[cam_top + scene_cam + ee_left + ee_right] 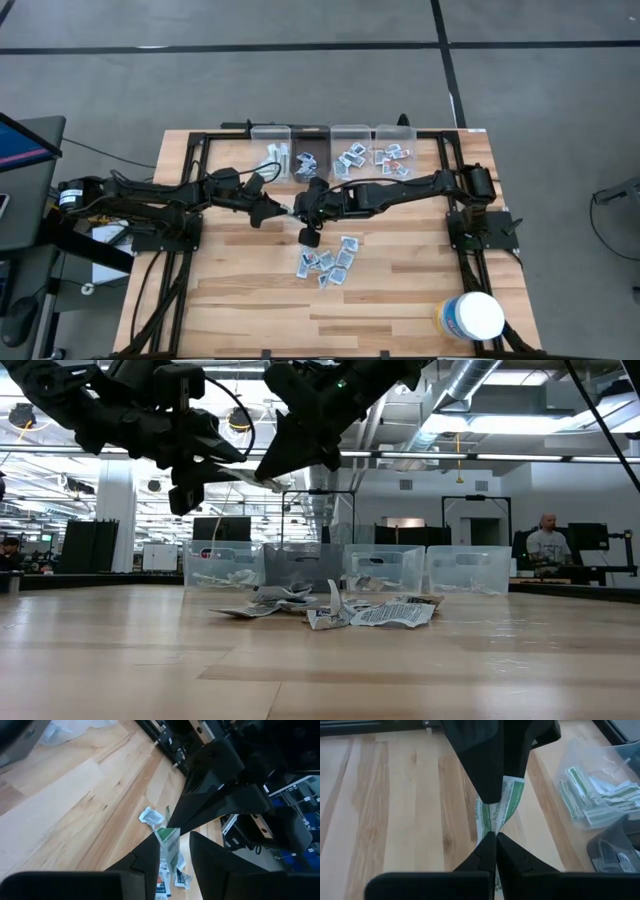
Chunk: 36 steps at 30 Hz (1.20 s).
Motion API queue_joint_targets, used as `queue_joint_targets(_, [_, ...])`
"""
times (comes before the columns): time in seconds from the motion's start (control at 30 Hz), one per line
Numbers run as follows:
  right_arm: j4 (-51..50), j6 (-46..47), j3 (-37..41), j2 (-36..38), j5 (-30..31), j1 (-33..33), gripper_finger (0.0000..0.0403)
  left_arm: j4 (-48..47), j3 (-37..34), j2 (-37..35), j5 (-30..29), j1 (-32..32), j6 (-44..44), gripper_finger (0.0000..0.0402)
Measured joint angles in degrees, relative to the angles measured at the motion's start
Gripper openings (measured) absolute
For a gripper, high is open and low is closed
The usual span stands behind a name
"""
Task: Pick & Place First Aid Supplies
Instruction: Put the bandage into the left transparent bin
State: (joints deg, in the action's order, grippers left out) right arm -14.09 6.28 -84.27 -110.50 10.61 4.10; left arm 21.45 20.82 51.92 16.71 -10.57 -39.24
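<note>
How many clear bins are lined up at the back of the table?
4, in one row along the far edge: the leftmost bin, a second bin, a third bin, and the rightmost bin. None looks hidden.

Both hands raised mid-table, tips meeting, right pinched closed.
</note>
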Motion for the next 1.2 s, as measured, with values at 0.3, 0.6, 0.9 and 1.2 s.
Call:
queue_joint_targets(0.3, [-0.09, -0.23, 0.0, -0.02, -0.02, -0.05, 0.0, 0.09, 0.0, 0.0, 0.02, 0.0, 3.0, 0.0011])
queue_joint_targets(0.6, [-0.23, -0.23, 0.0, -0.07, -0.26, -0.67, 0.003, 0.07, 0.0, 0.0, 0.02, 0.02, 4.52, 0.0006])
queue_joint_targets(0.9, [-1.21, -0.17, 0.04, -0.11, -0.06, -1.86, 0.0126, 0.07, 0.0, 0.0, -0.64, 0.0, 5.9, 0.0006])
queue_joint_targets(1.2, [-12.63, 8.55, 0.22, -0.5, 6.43, -2.99, 0.0196, 0.07, 0.0, 0.0, -7.8, -2.44, 9.87, 0.0007])
